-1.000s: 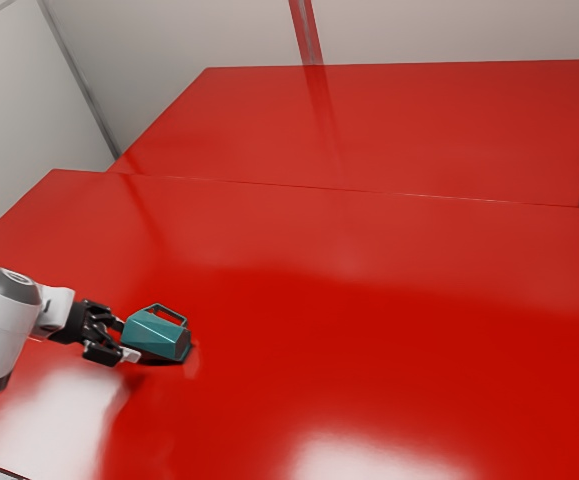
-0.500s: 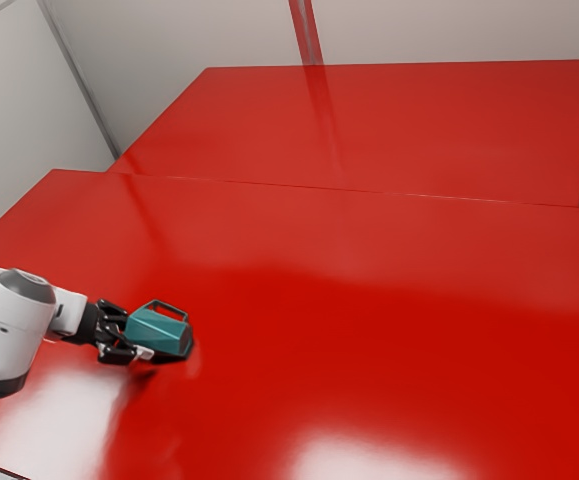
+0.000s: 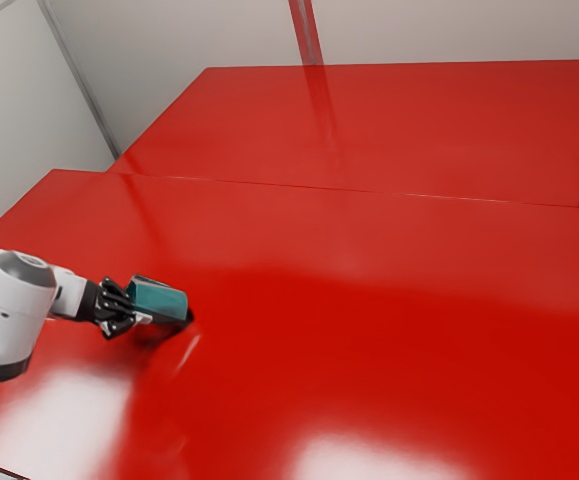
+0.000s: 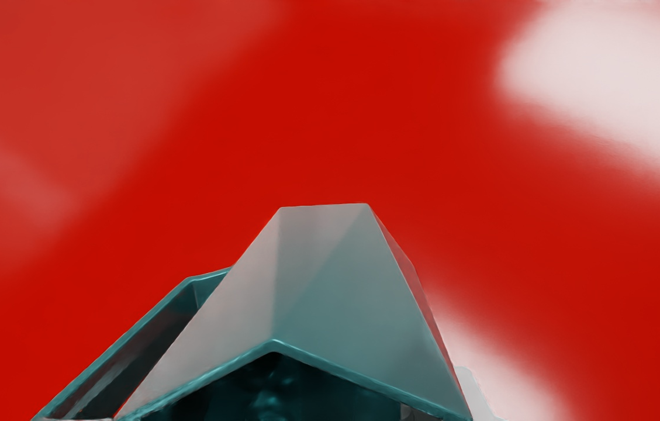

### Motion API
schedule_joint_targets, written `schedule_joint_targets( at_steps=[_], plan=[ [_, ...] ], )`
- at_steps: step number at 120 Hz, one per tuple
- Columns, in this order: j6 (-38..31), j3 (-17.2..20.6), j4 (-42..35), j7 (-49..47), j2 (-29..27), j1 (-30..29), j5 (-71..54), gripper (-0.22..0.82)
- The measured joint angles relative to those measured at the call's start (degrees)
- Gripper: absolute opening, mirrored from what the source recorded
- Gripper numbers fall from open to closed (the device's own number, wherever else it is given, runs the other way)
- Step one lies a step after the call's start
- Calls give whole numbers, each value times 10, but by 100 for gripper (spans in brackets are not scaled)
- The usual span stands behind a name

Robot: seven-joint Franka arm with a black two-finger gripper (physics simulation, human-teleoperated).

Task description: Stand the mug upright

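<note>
The teal, faceted mug (image 3: 159, 300) lies tilted on its side in the exterior view, its base toward that view's right and its mouth toward the hand. My gripper (image 3: 132, 306) is shut on the mug at its mouth end. A dark patch lies on the red surface below it, and the mug looks raised off the table. In the wrist view, the mug (image 4: 330, 304) points away from my gripper (image 4: 283, 409), with its rim near the fingers and its handle along one side. Most of the fingers are hidden there.
The glossy red table (image 3: 369, 330) extends around the mug, with bright reflections on it. Behind it stands a second red surface (image 3: 399, 125), backed by pale walls (image 3: 449, 30).
Over the last half second, my hand and the mug have moved up together in the exterior view, and the mug has rolled somewhat. Before that, the hand shifted slightly toward that view's right.
</note>
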State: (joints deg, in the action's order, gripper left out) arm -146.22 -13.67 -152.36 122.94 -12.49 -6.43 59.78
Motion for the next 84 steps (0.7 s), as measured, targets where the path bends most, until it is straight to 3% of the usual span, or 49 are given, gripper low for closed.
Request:
schedule_joint_targets(
  at_steps=[25, 48, 65, 84],
  plan=[
    [0, 6, 72, 6, 0, 0, -38, -16],
    [51, 7, 166, -30, 19, 0, -164, -18],
    [128, 20, 213, -155, 31, 24, -323, -18],
    [196, 36, 183, -359, -9, 54, -459, -18]
  ],
)
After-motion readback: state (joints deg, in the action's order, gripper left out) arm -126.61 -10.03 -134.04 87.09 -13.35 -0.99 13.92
